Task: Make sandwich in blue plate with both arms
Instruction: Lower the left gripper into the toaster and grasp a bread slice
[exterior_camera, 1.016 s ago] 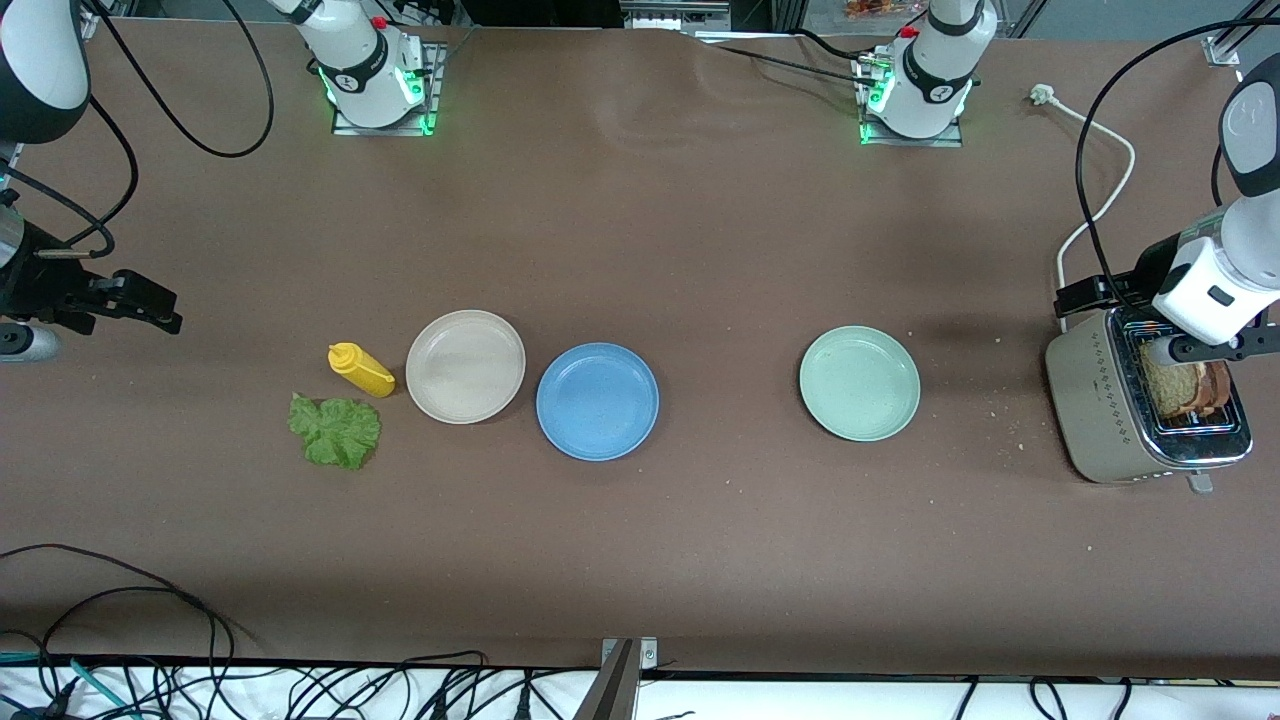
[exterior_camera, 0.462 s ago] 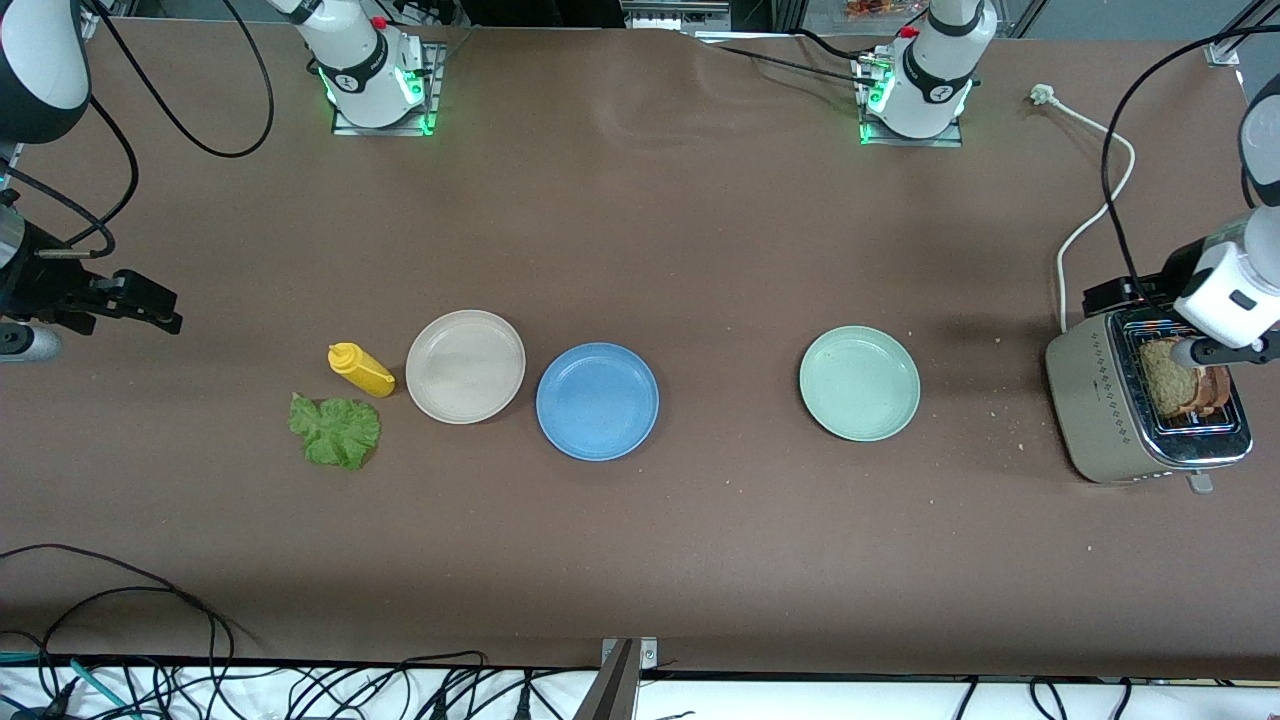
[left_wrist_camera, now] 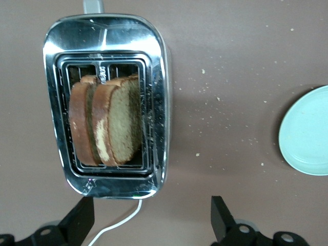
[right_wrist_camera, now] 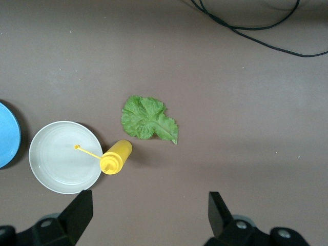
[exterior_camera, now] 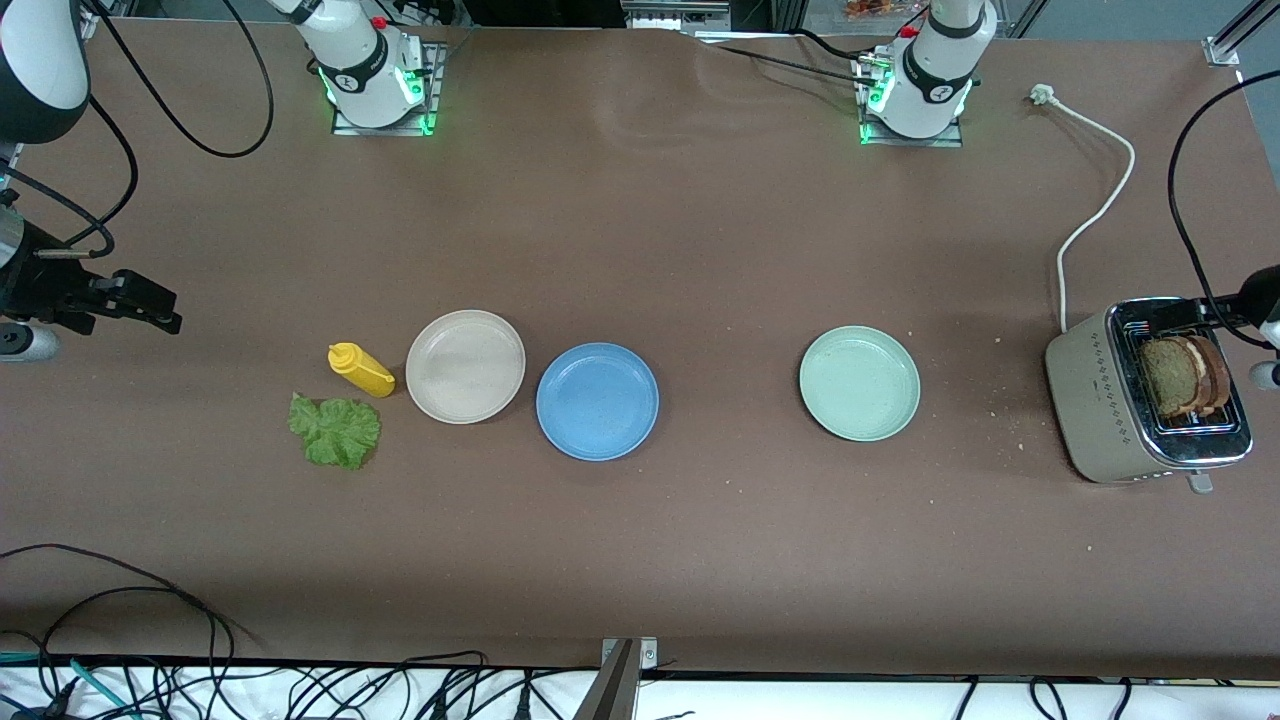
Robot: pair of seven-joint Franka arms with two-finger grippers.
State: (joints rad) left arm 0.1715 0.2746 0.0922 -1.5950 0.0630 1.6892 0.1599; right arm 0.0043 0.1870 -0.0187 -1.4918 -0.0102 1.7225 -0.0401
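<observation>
I saw the blue plate (exterior_camera: pixel 597 401) lying empty near the middle of the brown tabletop (exterior_camera: pixel 640 230), just beside a beige plate (exterior_camera: pixel 465 366) toward the right arm's end. A yellow squeeze bottle (exterior_camera: pixel 361 369) lay by the beige plate, with a green lettuce leaf (exterior_camera: pixel 335 431) a little nearer the front camera. A mint-green plate (exterior_camera: pixel 859 383) sat apart toward the left arm's end. A silver toaster (exterior_camera: pixel 1143 395) stood at that end, holding two brown bread slices (left_wrist_camera: pixel 107 120) upright in its slot. My left gripper (left_wrist_camera: pixel 151 223) hung above the toaster, its fingers (left_wrist_camera: pixel 221 218) spread apart and empty. My right gripper (right_wrist_camera: pixel 148 215) waited over the tabletop near the bottle and leaf, fingers (right_wrist_camera: pixel 79 212) likewise apart and holding nothing.
</observation>
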